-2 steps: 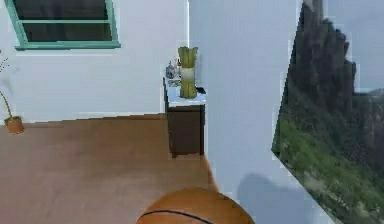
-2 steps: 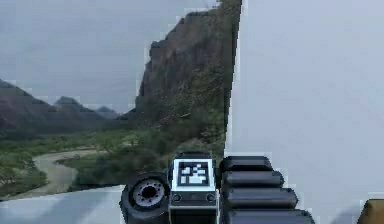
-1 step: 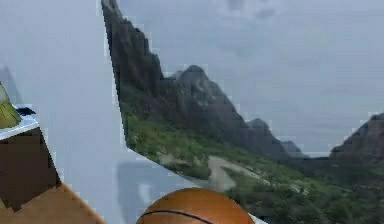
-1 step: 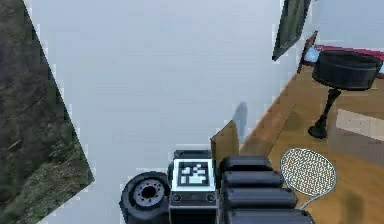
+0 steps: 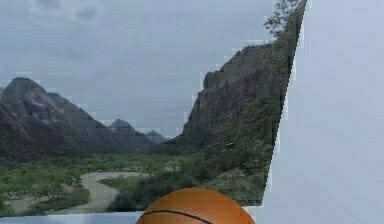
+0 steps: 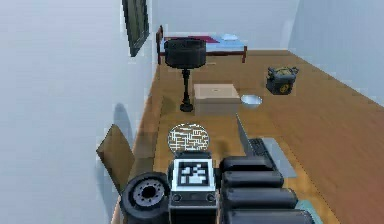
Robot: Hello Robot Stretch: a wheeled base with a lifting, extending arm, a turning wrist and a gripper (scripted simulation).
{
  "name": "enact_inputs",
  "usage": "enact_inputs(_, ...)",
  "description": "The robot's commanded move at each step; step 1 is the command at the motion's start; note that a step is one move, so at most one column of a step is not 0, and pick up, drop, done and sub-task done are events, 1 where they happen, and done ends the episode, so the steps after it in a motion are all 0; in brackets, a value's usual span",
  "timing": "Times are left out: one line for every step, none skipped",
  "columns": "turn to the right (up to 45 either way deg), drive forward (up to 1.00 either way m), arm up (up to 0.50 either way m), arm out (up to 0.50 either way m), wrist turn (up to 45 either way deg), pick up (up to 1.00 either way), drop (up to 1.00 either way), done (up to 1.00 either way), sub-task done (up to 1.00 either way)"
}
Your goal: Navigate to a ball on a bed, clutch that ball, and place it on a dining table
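Gripper (image 6: pixel 150 193) sits low by my body; grip state & load can't be told. Orange ball (image 5: pixel 195 207) sits dead ahead at pale surface (image 5: pixel 50 219) near edge. Step, I reckon: approach. Next: turn arm side to ball, reach.

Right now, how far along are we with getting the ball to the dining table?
Done, it seems: the approach, since the orange ball sits close at the forward view's bottom edge. In hand: lining up for the grab; the arm is low in the arm side view, and I cannot tell whether the pincer holds anything. Left: the grab, then the trip to a dining table.
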Motion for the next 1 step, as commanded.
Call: enact_inputs(0.0, 0.00, 0.00, 0.48, 0.0, 0.00, 0.00, 0.00, 0.00)
